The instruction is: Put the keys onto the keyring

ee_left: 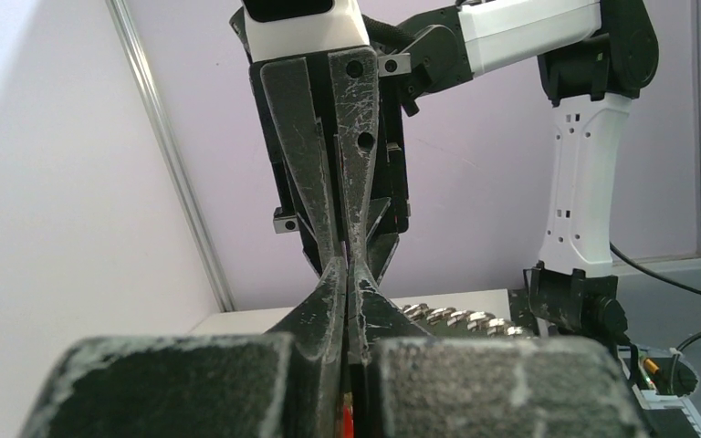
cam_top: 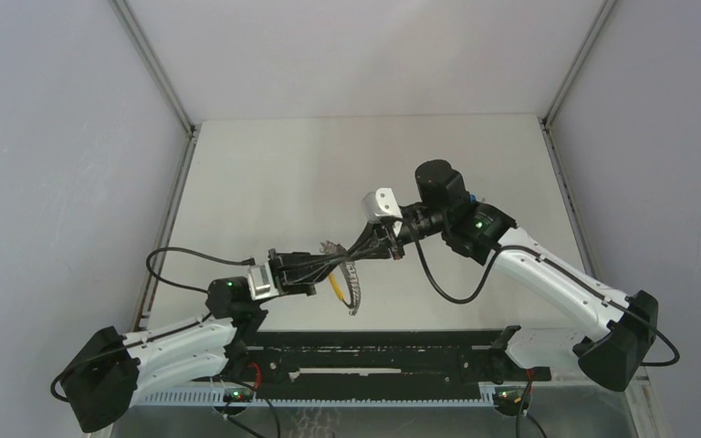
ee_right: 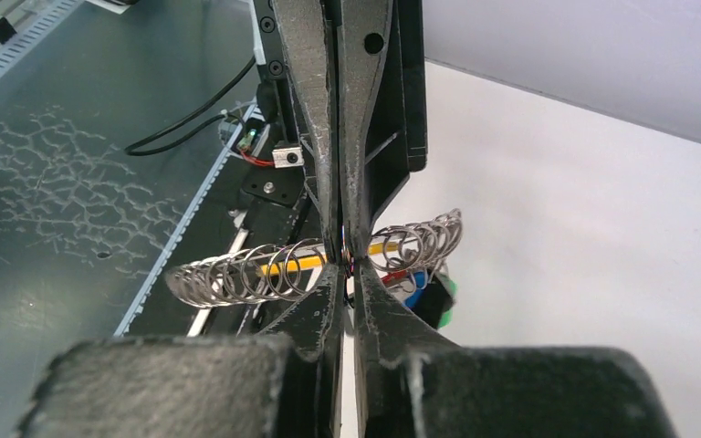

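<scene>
Operator: Where is everything sitting?

Spotter: The keyring (ee_right: pixel 237 274), a coil of wire loops, is hanging in the air above the worktop (ee_right: pixel 602 228), where your two end effectors are meeting tip to tip. Your left end effector (ee_left: pixel 347 274) is clenched and seems to be grasping the coil. Your right end effector (ee_right: pixel 348 274) is clenched at the same spot, though I cannot tell on what. Coloured pieces (ee_right: pixel 424 294) (blue, green, red) are dangling at the coil's four o'clock in the right wrist view; which are keys, I cannot tell.

Operator: How should I be working this step?

Spotter: I'd be keeping the right grip firm and easing the left open to hand over the coil, without twisting the coil.

Operator: Any writing?

Spotter: I am finding none that is readable.
</scene>
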Robot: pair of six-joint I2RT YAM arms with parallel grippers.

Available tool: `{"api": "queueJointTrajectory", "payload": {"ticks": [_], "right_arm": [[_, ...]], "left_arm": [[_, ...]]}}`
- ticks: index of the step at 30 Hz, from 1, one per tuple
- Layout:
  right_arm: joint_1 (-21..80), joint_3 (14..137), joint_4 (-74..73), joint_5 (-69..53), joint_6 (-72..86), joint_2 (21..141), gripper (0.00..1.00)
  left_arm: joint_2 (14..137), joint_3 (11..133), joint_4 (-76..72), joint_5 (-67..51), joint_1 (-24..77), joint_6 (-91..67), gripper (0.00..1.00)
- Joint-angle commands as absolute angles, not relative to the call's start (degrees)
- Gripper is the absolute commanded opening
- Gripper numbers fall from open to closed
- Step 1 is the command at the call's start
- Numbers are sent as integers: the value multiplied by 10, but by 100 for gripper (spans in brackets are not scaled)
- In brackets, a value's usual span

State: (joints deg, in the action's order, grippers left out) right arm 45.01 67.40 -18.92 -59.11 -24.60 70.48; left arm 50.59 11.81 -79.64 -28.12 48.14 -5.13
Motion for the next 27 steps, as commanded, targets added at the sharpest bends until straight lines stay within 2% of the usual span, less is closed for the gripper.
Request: {"api": "queueJointTrajectory", "payload": {"ticks": [1,3,7,11,15,20,27], "right_arm": [[443,676,-194,-555,-235,672,0],[443,684,-235,-523,-241,664,0],[453,762,-392,-433,-275,678,0],[483,848,-546,-334,-300,730,0],[513,930,-664,-241,-292,802,0],[553,1017,-762,-118,-271,883,0],[590,1087,-805,-61,-271,929,0]], "left_arm": [[506,124,-840,-262,485,-70,0],[505,113,-839,-252,484,-77,7],[492,94,-806,-243,468,-100,29],[455,104,-669,-266,457,-98,38],[433,112,-586,-268,457,-74,42],[450,122,-575,-275,456,-72,44],[514,133,-593,-298,456,-78,44]]}}
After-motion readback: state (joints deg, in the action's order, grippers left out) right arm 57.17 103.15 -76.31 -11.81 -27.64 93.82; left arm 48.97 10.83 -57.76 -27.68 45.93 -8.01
